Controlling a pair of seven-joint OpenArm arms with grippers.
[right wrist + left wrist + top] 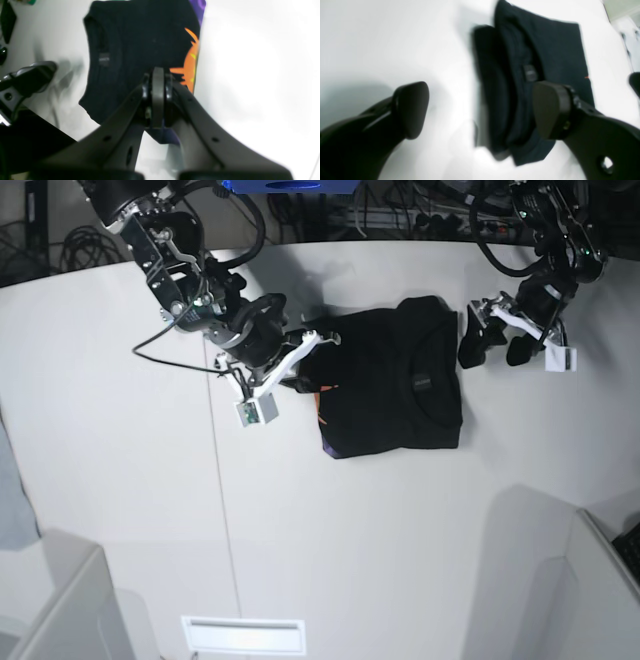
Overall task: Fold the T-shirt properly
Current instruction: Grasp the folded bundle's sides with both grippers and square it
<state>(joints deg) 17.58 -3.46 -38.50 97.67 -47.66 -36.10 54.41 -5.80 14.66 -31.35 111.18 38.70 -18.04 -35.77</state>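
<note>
- T-shirt (540, 82): left wrist view, blurred. One black folded bundle on the white table (382, 37), neck label (529, 73) facing up. Left gripper (480, 110) spread wide, nothing between its pads; one pad over bare table, the other over the cloth.
- Right wrist view: same shirt (140, 50) lies flat, orange-and-purple print (191, 65) showing along one edge. Right gripper (158, 97) pressed together at that printed edge; can't tell whether cloth is pinched between the tips. One label (104, 59) visible.
- Base view: one T-shirt (395, 385) near table centre, roughly rectangular, collar side toward the left gripper (490, 340), which hangs just beside it, apart. Right gripper (318, 342) at the opposite edge, raised well above the table.
- Judgement: fold looks nearly complete. To finish well, bring the open hand to the collar side and close it on the cloth so layers aren't dragged, and keep the closed hand shut at the edge so the print side stays tucked.
- Count: one shirt, two grippers, one table (150, 480).
</note>
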